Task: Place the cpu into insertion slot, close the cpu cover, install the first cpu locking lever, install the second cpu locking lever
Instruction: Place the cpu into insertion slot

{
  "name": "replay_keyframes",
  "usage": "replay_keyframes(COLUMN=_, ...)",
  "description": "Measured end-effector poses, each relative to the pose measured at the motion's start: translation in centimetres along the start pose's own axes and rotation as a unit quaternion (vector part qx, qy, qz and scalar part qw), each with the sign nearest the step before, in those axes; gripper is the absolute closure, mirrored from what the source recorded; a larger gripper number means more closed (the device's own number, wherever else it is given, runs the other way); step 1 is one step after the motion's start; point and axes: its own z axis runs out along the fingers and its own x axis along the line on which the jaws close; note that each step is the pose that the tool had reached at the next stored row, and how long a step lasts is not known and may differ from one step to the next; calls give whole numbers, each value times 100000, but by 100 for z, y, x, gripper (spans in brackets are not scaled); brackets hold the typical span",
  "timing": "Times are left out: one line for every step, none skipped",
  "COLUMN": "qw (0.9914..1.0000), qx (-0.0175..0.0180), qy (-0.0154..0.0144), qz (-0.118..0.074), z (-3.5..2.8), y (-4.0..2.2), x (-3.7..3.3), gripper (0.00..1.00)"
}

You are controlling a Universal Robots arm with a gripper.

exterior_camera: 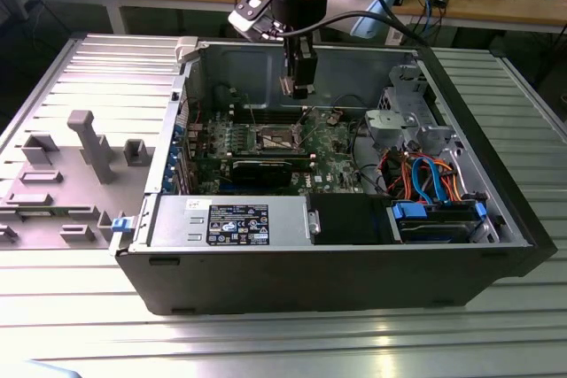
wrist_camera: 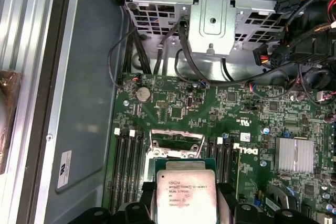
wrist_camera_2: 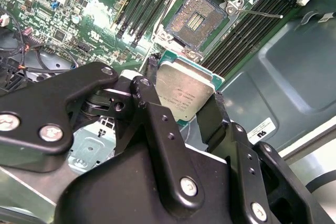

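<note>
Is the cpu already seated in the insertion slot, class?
No: in the second wrist view the hand grips the cpu, while the insertion slot lies bare and apart from it.

In the exterior view, an open computer case (exterior_camera: 354, 281) lies on a ribbed metal table (exterior_camera: 266, 343). Inside it, a power supply (exterior_camera: 230, 221) sits at seven o'clock, blue and orange cables (exterior_camera: 425, 174) at four o'clock and a drive cage (exterior_camera: 403, 117) at two o'clock. A grey moulded fixture (exterior_camera: 80, 157) lies outside the case at nine o'clock. In the first wrist view, a finned heatsink (wrist_camera: 294, 155) and a coin battery (wrist_camera: 143, 94) sit on the green board.
</note>
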Motion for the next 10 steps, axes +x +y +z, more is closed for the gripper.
replay_keyframes(qw=100000, qx=0, qy=-5, qz=41, z=0, y=0, x=0, gripper=45)
replay_keyframes(qw=99999, qx=-6, qy=-31, qz=396, z=2, y=0, x=0, gripper=45)
replay_keyframes(qw=99998, qx=-12, qy=-53, qz=691, z=4, y=0, x=0, gripper=45)
replay_keyframes(qw=99996, qx=-11, qy=-75, qz=919, z=4, y=-1, x=0, gripper=45)
replay_keyframes(qw=99991, qx=-18, qy=-110, qz=1363, z=7, y=-1, x=0, gripper=45)
replay_keyframes(qw=99987, qx=-17, qy=-131, qz=1581, z=7, y=-1, x=0, gripper=45)
replay_keyframes(qw=99986, qx=-23, qy=-137, qz=1666, z=8, y=-1, x=0, gripper=45)
replay_keyframes(qw=99985, qx=-24, qy=-141, qz=1723, z=8, y=-1, x=0, gripper=45)
replay_keyframes(qw=99984, qx=-22, qy=-145, qz=1761, z=8, y=-1, x=0, gripper=45)
replay_keyframes(qw=99984, qx=-24, qy=-148, qz=1792, z=8, y=-1, x=0, gripper=45)
